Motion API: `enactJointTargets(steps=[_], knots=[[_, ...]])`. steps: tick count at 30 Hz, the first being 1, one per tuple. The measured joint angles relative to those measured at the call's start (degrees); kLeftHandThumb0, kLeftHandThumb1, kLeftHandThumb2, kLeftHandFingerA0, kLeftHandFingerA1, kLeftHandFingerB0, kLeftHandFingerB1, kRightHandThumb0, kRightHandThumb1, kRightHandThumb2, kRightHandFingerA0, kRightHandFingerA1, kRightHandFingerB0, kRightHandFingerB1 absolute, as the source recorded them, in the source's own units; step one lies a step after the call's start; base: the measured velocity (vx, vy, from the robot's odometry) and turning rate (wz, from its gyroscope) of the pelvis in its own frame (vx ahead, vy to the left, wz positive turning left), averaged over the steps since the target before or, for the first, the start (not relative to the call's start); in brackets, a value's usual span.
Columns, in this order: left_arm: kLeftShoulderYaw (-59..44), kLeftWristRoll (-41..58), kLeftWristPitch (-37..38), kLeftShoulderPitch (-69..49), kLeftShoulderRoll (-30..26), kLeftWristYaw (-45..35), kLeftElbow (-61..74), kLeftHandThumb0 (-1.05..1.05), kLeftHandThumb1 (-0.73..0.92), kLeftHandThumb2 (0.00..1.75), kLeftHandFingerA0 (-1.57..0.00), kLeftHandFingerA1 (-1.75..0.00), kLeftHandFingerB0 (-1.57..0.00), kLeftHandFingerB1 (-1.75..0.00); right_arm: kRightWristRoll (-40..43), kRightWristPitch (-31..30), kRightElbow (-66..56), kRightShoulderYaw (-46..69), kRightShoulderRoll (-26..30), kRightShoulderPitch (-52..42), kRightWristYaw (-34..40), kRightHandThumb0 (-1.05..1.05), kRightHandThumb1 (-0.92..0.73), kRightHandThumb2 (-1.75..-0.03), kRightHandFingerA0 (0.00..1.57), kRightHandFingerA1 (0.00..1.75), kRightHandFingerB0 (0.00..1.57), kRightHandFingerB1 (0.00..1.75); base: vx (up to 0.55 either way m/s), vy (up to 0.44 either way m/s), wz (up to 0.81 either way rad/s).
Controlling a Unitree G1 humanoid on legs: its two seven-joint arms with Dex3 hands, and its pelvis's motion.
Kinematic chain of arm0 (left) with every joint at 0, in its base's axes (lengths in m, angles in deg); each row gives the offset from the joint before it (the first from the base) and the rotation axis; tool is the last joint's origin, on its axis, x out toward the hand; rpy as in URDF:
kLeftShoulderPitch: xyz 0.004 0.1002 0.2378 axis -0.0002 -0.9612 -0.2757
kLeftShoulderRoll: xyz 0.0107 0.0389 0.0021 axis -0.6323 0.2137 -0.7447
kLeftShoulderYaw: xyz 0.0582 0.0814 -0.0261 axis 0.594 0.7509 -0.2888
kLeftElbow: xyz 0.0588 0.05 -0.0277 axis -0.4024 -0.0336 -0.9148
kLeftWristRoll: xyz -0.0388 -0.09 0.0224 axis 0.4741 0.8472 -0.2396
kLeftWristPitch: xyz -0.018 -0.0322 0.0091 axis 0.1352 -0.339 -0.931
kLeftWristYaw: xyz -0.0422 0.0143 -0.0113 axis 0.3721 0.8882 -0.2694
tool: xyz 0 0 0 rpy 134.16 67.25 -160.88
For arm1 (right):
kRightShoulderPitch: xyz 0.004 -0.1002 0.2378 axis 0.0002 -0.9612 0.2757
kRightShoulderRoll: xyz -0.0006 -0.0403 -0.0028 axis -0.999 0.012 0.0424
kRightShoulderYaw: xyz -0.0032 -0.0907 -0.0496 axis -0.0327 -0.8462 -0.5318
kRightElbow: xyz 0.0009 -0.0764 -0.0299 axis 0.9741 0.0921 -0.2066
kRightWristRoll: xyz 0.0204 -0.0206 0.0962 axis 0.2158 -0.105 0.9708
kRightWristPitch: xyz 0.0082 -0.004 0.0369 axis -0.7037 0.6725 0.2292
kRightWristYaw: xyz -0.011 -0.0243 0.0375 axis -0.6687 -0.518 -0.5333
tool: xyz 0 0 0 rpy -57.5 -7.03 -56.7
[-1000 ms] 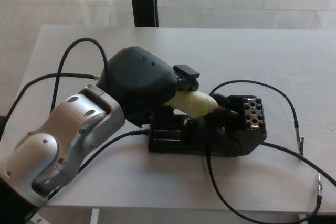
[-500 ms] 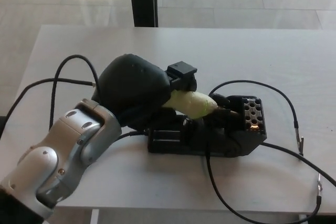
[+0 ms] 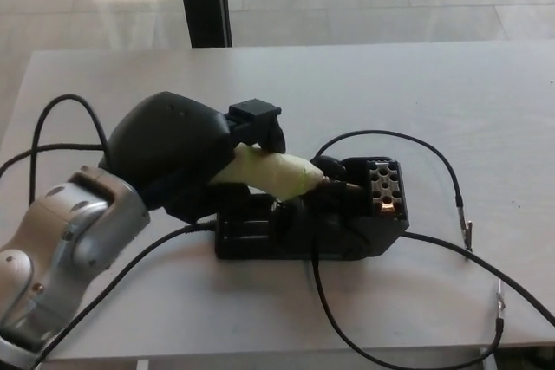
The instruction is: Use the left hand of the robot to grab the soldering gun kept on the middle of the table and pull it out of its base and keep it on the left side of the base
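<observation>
Left hand (image 3: 178,149) around soldering gun (image 3: 273,175)

The pale yellow-green wrapped handle of the soldering gun (image 3: 270,172) contrasts with its matte black plastic base (image 3: 308,224), whose right end carries a grid of round holes with a small orange glow. The left hand (image 3: 178,152) is matte black on a silver-grey metallic forearm (image 3: 61,240). Thin black cables (image 3: 395,240) cross the off-white table (image 3: 416,84).
</observation>
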Motion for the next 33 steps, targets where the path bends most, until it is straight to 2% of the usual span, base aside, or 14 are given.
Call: enactJointTargets(steps=[1, 12, 13, 14, 15, 16, 17, 18, 20, 21, 26, 27, 31, 33], knots=[[-0.93, 0.48, 0.35, -0.09, -1.61, -0.20, 0.04, -0.14, 0.53, 0.98, -1.22, -1.43, -0.93, -1.23, 0.00, 0.01, 0.25, 0.00, 0.00, 0.01, 0.04, -1.05, -0.72, -1.26, 1.56, 1.21, 0.97, 1.10, 0.00, 0.000, 0.15], [-13.14, 3.87, 4.80, -7.56, -23.19, -4.41, -0.60, -0.11, 0.57, 0.92, -1.16, -1.39, -0.86, -1.17, -0.04, 1.20, 1.55, 0.00, 0.01, 1.53, 0.94, -1.05, -0.70, -1.26, 1.57, 1.20, 0.94, 1.13, 0.00, 0.000, 0.07], [-14.60, 4.51, 5.32, -8.62, -25.12, -5.29, -0.28, -0.10, 0.56, 0.89, -1.17, -1.40, -0.85, -1.18, -0.04, 1.58, 1.79, 0.04, 0.02, 1.53, 1.11, -1.05, -0.83, -0.93, 1.57, 0.97, 0.94, 1.15, 0.00, 0.000, 0.00], [-16.07, 5.25, 5.77, -9.68, -26.69, -6.10, 0.13, -0.10, 0.56, 0.89, -1.17, -1.40, -0.85, -1.18, -0.03, 1.99, 2.07, 0.13, 0.05, 1.52, 1.26, -1.05, -0.83, -0.93, 1.57, 0.97, 0.94, 1.15, 0.00, 0.000, 0.00], [-16.82, 5.71, 6.03, -10.18, -27.56, -6.61, 0.41, -0.13, 0.55, 0.89, -1.16, -1.39, -0.86, -1.18, -0.02, 2.23, 2.29, 0.20, 0.09, 1.50, 1.35, -1.04, -0.68, -1.25, 1.57, 1.20, 0.96, 1.15, 0.00, 0.000, 0.00], [-18.02, 6.42, 6.42, -11.00, -28.69, -7.44, 1.04, -0.17, 0.56, 0.90, -1.13, -1.37, -0.83, -1.17, -0.02, 2.70, 2.67, 0.28, 0.21, 1.50, 1.55, -1.05, -0.92, -0.74, 1.57, 1.08, 0.89, 1.19, 0.00, 0.000, 0.00], [-19.07, 7.15, 6.73, -11.99, -29.50, -8.27, 1.93, -0.10, 0.71, 0.66, -0.79, -1.75, -0.64, -1.44, -0.02, 3.06, 2.86, 0.32, 0.32, 1.46, 1.75, -1.05, -0.91, -0.75, 1.57, 1.07, 0.88, 1.21, 0.00, 0.000, 0.00], [-19.73, 7.67, 6.76, -12.94, -29.68, -8.88, 2.83, -0.04, 0.51, 0.93, -1.20, -1.38, -0.91, -1.17, -0.03, 3.33, 2.91, 0.30, 0.41, 1.42, 1.83, -1.05, -0.67, -1.25, 1.57, 1.17, 0.92, 1.13, 0.00, 0.000, 0.00], [-20.27, 8.97, 7.19, -15.18, -28.82, -9.51, 3.97, 0.01, 0.50, 0.94, -1.21, -1.40, -0.94, -1.20, 0.05, 3.60, 2.93, 0.41, 0.59, 1.29, 1.82, -1.05, -0.67, -1.24, 1.56, 1.19, 0.97, 1.11, 0.00, 0.000, 0.00], [-20.30, 9.58, 7.38, -16.03, -28.11, -9.70, 4.11, 0.02, 0.50, 0.96, -1.20, -1.40, -0.96, -1.22, 0.09, 3.67, 2.92, 0.50, 0.63, 1.22, 1.81, -1.05, -0.88, -0.74, 1.57, 1.05, 0.99, 1.10, 0.00, 0.000, 0.00], [-18.94, 10.66, 6.98, -18.76, -21.06, -9.75, 4.75, 0.10, 0.48, 1.08, -1.21, -1.40, -1.00, -1.24, 0.31, 3.67, 2.93, 0.53, 0.69, 1.19, 1.76, -1.05, -0.88, -0.75, 1.57, 1.05, 1.04, 1.08, 0.00, 0.000, 0.00], [-18.29, 10.63, 6.72, -19.01, -19.05, -9.74, 4.75, 0.05, 0.53, 1.06, -0.89, -1.75, -0.74, -1.56, 0.31, 3.67, 2.93, 0.51, 0.69, 1.19, 1.76, -1.05, -0.89, -0.76, 1.57, 1.05, 1.07, 1.07, 0.00, 0.000, 0.00], [-17.47, 10.31, 4.53, -19.90, -13.54, -9.72, 5.65, 0.04, 0.55, 1.11, -0.88, -1.75, -0.77, -1.50, 0.32, 3.67, 2.35, 0.20, 0.69, 1.09, 1.71, -1.05, -0.84, -0.87, 1.57, 0.95, 1.09, 1.06, 0.00, 0.000, 0.00], [-16.48, 9.92, 3.10, -19.41, -10.32, -9.57, 5.29, 0.04, 0.56, 1.09, -0.85, -1.75, -0.78, -1.47, 0.30, 3.67, 1.56, -0.12, 0.70, 0.98, 1.67, -1.05, -0.88, -0.77, 1.57, 1.05, 1.10, 1.03, 0.00, 0.000, 0.00]])
